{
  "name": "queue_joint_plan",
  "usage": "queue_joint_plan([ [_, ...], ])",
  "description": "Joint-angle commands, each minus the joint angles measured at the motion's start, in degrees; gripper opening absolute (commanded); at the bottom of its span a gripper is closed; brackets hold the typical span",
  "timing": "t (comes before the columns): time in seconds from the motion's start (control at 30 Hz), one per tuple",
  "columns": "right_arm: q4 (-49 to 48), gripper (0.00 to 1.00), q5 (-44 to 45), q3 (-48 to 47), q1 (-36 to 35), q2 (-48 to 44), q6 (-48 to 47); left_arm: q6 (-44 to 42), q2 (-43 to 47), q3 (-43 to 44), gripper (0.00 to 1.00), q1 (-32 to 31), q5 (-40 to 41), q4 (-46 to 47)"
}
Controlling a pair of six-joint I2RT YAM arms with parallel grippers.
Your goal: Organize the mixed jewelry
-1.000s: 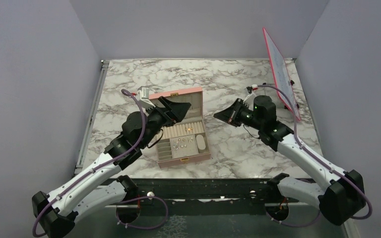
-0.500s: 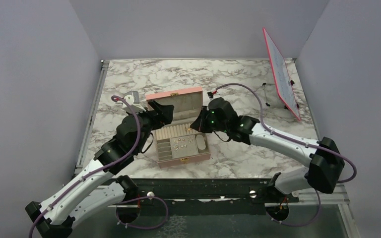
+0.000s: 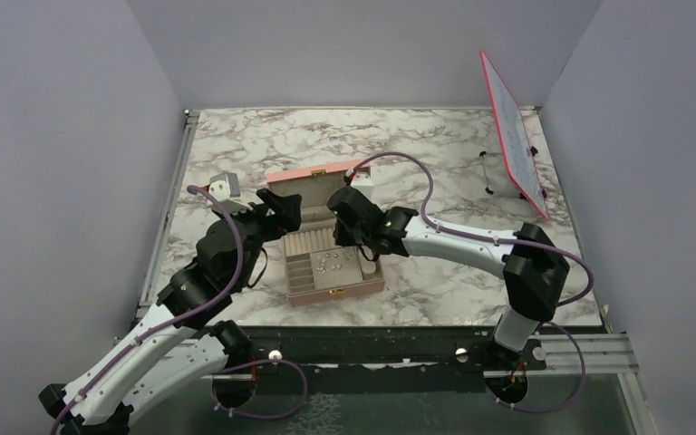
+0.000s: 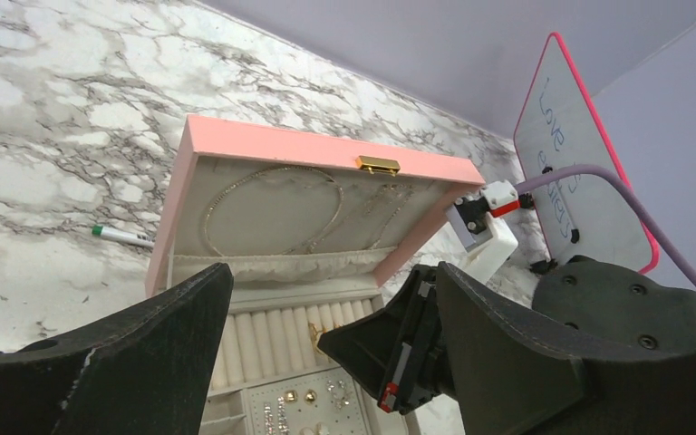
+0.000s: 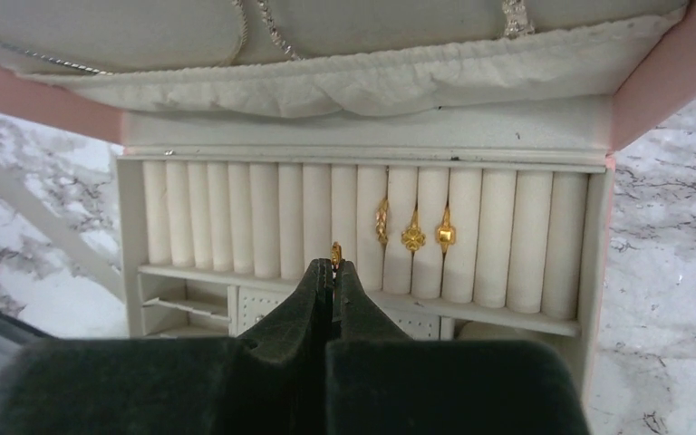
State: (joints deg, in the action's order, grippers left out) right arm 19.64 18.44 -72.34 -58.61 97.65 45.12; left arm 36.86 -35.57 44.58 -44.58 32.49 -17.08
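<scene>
Three gold rings (image 5: 413, 236) sat in rolls (image 5: 236, 217); right end effector (image 5: 333, 268) pinched one gold piece (image 5: 335, 248); left end effector (image 4: 331, 272) released.

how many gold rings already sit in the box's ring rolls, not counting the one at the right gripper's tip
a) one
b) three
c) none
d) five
b: three gold rings sit side by side in the cream rolls, beside a fourth gold piece pinched in the right gripper.
</scene>
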Motion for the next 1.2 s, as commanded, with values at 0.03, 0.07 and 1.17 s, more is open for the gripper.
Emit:
queue_joint_plan([
  [0.03, 4.36, 0.01, 6.20, -4.21, -1.15, 3.81, 0.34, -2.12, 1.68, 0.62, 0.84, 0.19, 2.74, -1.42],
  [0.07, 4.63, 0.01, 6.52, -4.48, -1.20, 4.29, 0.58, -2.19, 1.87, 0.51, 0.84, 0.19, 2.80, -1.52],
  [1.17, 8.02, 0.01, 9.87, -11.32, -1.33, 14.21, 0.39, -2.06, 2.40, -0.45, 0.86, 0.19, 2.58, -2.15],
])
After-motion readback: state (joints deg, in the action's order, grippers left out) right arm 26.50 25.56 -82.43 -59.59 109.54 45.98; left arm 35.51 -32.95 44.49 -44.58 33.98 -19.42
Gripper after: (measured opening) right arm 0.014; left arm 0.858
